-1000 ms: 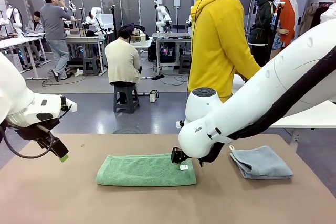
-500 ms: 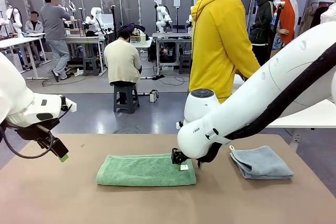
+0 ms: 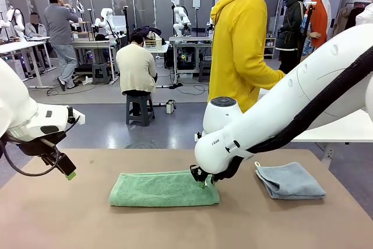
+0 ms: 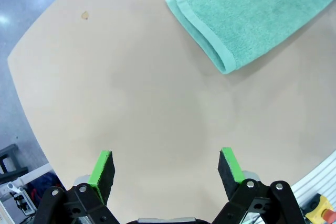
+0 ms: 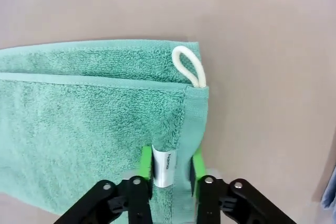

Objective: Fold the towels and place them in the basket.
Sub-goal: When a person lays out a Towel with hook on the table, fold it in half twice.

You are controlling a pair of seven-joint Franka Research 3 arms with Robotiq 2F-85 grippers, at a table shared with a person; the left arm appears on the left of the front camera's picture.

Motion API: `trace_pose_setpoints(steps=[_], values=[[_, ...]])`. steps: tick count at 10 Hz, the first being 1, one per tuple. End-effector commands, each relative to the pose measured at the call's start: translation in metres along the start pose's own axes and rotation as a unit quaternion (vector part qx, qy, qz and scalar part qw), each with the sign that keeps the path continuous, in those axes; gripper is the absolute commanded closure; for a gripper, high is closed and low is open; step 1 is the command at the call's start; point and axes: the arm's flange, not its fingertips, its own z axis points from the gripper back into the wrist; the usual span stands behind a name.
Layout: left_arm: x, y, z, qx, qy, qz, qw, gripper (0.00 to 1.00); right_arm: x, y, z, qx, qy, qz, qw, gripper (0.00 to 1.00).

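Green towel, folded lengthwise, lies mid-tabletop. The right hand is closing on its right end, which still lies flat, so the next fold is likely starting. Blue towel lies folded nearby. Left hand hovers apart, empty.

My front camera faces the person across the table; wrist cameras look past my right hand, tight on the green towel, and left hand, farther off.
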Motion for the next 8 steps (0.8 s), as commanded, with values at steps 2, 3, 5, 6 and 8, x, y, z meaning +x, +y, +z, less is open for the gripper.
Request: trace_pose_setpoints(steps=[2,3,5,6,8], values=[[0.0,-0.001,0.001,0.005,0.001,0.001,1.0,0.0,0.002,0.001,-0.009,-0.006,0.008,-0.022,1.0,1.0],[0.0,-0.001,0.001,0.005,0.001,0.001,1.0,0.0,0.002,0.0,-0.008,-0.004,0.01,-0.024,1.0,1.0],[0.0,-0.001,0.001,0.005,0.001,0.001,1.0,0.0,0.003,-0.003,-0.005,-0.003,0.01,-0.023,1.0,1.0],[0.0,-0.001,0.001,0.005,0.001,0.001,1.0,0.0,0.002,-0.007,0.002,-0.005,0.016,-0.015,1.0,1.0],[0.0,-0.001,0.001,0.005,0.001,0.001,1.0,0.0,0.002,-0.027,0.03,-0.018,0.019,0.016,1.0,1.0]])
